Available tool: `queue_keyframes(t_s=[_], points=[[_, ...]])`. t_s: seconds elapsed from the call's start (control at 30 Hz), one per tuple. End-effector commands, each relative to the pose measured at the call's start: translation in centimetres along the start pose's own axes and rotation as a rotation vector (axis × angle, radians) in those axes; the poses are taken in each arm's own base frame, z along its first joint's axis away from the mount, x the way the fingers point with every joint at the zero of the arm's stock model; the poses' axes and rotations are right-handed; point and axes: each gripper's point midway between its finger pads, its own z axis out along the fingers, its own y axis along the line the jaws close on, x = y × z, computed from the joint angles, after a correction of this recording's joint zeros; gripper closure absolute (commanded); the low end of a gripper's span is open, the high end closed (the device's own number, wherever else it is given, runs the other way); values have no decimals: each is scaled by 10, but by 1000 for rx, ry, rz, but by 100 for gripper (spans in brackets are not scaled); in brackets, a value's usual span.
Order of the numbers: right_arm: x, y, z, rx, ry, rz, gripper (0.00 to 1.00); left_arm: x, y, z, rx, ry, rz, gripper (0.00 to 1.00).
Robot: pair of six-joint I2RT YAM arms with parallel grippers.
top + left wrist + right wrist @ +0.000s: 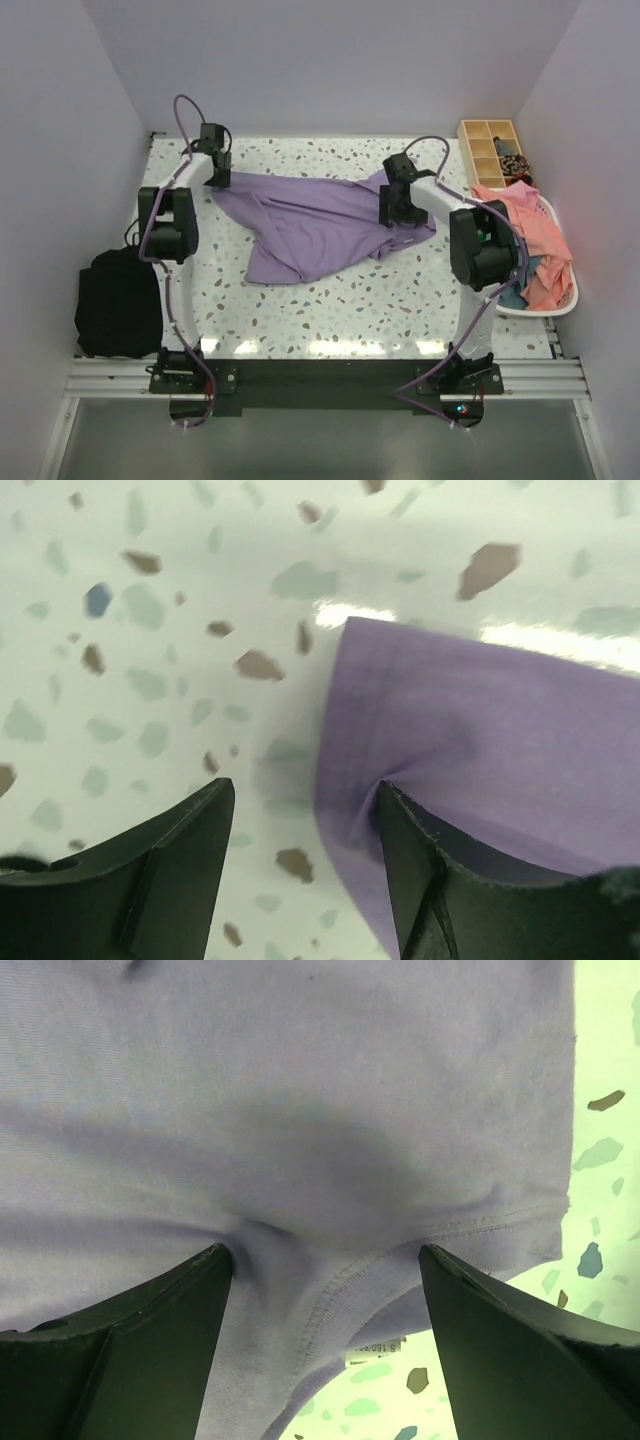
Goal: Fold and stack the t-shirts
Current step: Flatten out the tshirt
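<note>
Two sets of fingers, both apart, neither clamped. At left, left gripper (305, 800) astride the edge of the lavender t-shirt (310, 225), spread mid-surface (350, 300). At right, right gripper (325, 1255) wide over the stitched neckline, beside a small white label (372, 1350), print unreadable.

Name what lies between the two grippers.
The lavender t-shirt, lying crumpled, fills the whole stretch from the left gripper to the right gripper; the top view shows it.
</note>
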Motion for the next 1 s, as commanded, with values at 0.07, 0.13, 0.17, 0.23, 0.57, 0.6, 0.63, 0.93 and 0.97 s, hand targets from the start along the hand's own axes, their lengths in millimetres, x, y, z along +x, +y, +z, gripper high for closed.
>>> queue_keyframes(t_s=[0.07,0.13,0.17,0.23,0.57,0.6,0.63,0.93,0.97], points=[[-49,-7,-65,-114,-240,41,21,-58,51,-92,-136,-281,-134,35],[-54,-6,-88,-157,-281,64,21,-65,29,-126,-7,-336,-163,35],[-53,-6,-95,-176,-287,68,21,-65,3,-136,137,-344,-159,35],[-44,1,-103,-235,-263,81,20,-59,-34,-166,334,-362,-219,36],[-7,1,-127,-326,-213,105,21,65,-152,-207,555,-195,-185,36],[-5,0,-130,-327,-214,107,21,86,-164,-210,556,-157,-175,36],[-3,0,-130,-326,-212,103,21,94,-168,-212,554,-150,-175,36],[13,-5,-126,-315,-182,99,21,160,-207,-233,568,-61,-265,36],[13,-5,-126,-313,-181,97,21,164,-207,-235,567,-53,-269,36]])
